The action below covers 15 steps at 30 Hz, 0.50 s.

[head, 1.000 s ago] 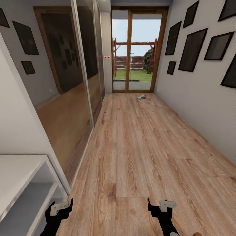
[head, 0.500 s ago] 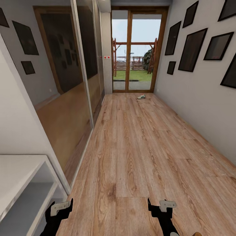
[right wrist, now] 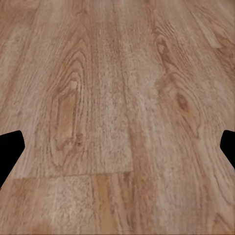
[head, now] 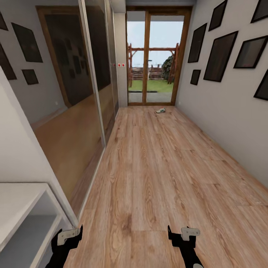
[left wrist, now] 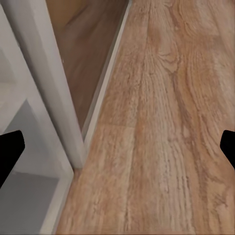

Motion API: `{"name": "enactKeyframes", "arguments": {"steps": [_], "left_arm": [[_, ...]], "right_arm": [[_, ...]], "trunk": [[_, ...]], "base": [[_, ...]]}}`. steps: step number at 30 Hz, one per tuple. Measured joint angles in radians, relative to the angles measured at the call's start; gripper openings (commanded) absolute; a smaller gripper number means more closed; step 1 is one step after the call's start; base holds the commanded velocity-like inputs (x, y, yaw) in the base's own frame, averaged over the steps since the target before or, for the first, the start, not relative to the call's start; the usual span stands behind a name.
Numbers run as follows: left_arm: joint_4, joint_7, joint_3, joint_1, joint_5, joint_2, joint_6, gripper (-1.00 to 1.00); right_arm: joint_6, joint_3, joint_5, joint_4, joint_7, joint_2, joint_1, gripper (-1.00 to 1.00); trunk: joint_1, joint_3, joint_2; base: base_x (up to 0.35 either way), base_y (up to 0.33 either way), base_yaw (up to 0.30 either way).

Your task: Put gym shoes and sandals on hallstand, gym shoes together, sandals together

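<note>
Head view: both arms hang low at the near edge, the left end effector and right end effector held well above the corridor floor, pointing forward. Wrist views show each one's fingers spread wide with bare planks between them, holding nothing. One gym shoe lies far ahead by the glass door. The hallstand stands just beside the left end effector.

the corridor floor looks like smooth light brown wood with knots. the hallstand looks smooth, matt white. the mirror doors look shiny.
</note>
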Motion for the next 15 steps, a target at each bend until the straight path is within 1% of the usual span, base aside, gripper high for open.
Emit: {"name": "enactKeyframes", "arguments": {"steps": [5, 8, 11, 15], "left_arm": [[0.0, 0.0, 0.0, 0.0, 0.0, 0.0, 0.0, 1.0], [0.0, 0.0, -0.001, 0.0, 0.0, 0.0, 0.0, 1.0], [0.0, 0.0, -0.001, 0.0, -0.001, 0.0, 0.0, 1.0], [0.0, 0.0, -0.001, 0.0, -0.001, 0.0, 0.0, 1.0]], "right_arm": [[0.0, 0.0, 0.0, 0.0, 0.0, 0.0, 0.0, 1.0], [0.0, 0.0, 0.0, 0.0, 0.0, 0.0, 0.0, 1.0], [0.0, 0.0, 0.0, 0.0, 0.0, 0.0, 0.0, 1.0], [0.0, 0.0, 0.0, 0.001, 0.0, 0.0, 0.0, 1.0]], "trunk": [[0.0, 0.0, 0.0], [0.0, 0.0, 0.0], [0.0, 0.0, 0.0], [0.0, 0.0, 0.0]], "base": [[0.289, 0.0, 0.0], [0.23, 0.0, 0.0], [0.147, 0.0, 0.0], [0.075, 0.0, 0.0]]}}
